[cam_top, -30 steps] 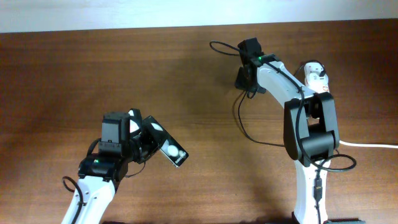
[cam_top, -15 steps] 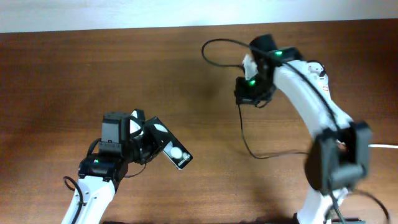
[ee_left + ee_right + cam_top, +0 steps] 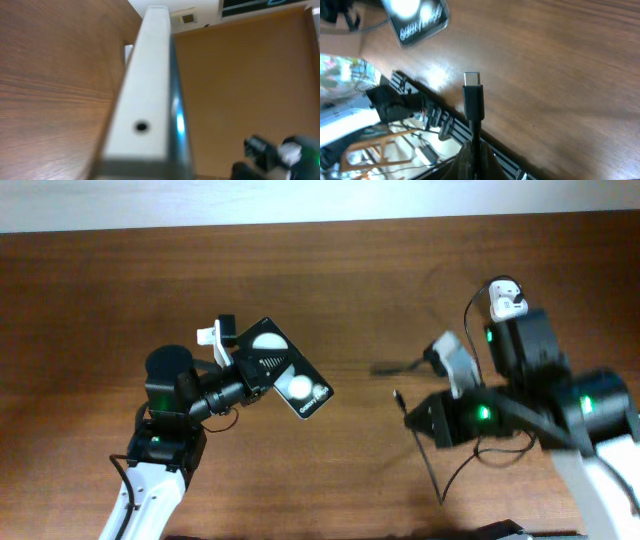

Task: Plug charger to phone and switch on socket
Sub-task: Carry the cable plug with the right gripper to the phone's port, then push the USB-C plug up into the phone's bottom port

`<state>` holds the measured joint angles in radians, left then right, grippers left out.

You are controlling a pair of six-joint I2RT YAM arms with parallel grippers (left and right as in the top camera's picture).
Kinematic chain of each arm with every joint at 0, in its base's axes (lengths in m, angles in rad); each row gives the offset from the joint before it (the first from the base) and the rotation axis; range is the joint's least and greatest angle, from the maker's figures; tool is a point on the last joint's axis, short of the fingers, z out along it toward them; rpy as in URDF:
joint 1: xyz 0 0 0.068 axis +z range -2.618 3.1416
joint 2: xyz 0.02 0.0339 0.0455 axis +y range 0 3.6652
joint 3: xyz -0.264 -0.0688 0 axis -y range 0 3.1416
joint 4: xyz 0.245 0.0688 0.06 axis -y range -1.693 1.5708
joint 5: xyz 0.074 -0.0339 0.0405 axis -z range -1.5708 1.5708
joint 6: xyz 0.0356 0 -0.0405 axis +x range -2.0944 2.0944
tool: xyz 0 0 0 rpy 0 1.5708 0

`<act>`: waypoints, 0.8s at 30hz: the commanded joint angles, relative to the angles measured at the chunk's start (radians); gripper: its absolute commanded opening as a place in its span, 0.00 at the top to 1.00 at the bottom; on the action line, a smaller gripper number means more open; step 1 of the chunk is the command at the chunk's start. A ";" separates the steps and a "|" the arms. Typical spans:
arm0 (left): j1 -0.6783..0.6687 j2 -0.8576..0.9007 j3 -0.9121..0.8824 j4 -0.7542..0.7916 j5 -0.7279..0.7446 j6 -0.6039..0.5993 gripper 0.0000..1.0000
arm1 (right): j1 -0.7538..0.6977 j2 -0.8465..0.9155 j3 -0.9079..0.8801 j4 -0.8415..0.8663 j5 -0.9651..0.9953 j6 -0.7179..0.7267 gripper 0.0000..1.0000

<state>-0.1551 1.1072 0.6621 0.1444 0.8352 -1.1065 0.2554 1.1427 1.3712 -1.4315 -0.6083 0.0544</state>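
My left gripper is shut on the phone, a black slab with two white spots, held tilted above the table with its free end toward the right. The left wrist view shows only its silvery edge with a small hole, close up and blurred. My right gripper is shut on the charger cable just behind its connector tip, which points to the back, slightly left. In the right wrist view the fingers pinch the cable, the connector stands up, and the phone is at top left. The white socket lies at the back right, partly behind the right arm.
The brown wooden table spans the view, with a pale wall strip along its far edge. The charger cable trails loosely on the table under the right arm. The right arm shows blurred at the lower right of the left wrist view.
My right arm swung from the back of the table to the front right, carrying the charger tip. My left gripper raised the phone and turned it toward the right.
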 commanded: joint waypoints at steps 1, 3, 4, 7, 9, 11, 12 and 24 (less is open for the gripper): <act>-0.020 -0.007 0.011 0.027 0.026 -0.103 1.00 | 0.118 -0.119 -0.109 0.078 -0.016 0.015 0.96; -0.039 -0.007 0.011 0.028 0.027 -0.137 1.00 | 0.215 -0.164 -0.154 0.149 0.027 0.079 0.96; -0.048 -0.007 0.011 0.028 0.044 -0.136 1.00 | 0.294 -0.173 -0.164 0.173 0.140 0.159 0.96; -0.048 -0.007 0.011 0.065 0.087 -0.078 1.00 | 0.452 -0.162 -0.164 0.191 0.320 0.261 0.96; -0.048 -0.007 0.011 0.080 0.097 -0.073 1.00 | 0.575 -0.134 -0.164 0.240 0.429 0.312 0.96; -0.047 -0.007 0.011 0.088 0.120 -0.054 1.00 | 0.654 -0.091 -0.164 0.267 0.559 0.406 0.96; -0.047 -0.007 0.011 0.091 0.143 -0.035 1.00 | 0.678 -0.065 -0.164 0.284 0.568 0.407 0.96; -0.045 0.040 0.011 0.034 0.193 0.103 1.00 | 0.694 0.024 -0.156 0.357 0.496 0.410 0.96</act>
<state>-0.2008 1.1145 0.6621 0.1726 1.0073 -1.0351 0.9424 1.1717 1.2095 -1.0695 -0.0643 0.4618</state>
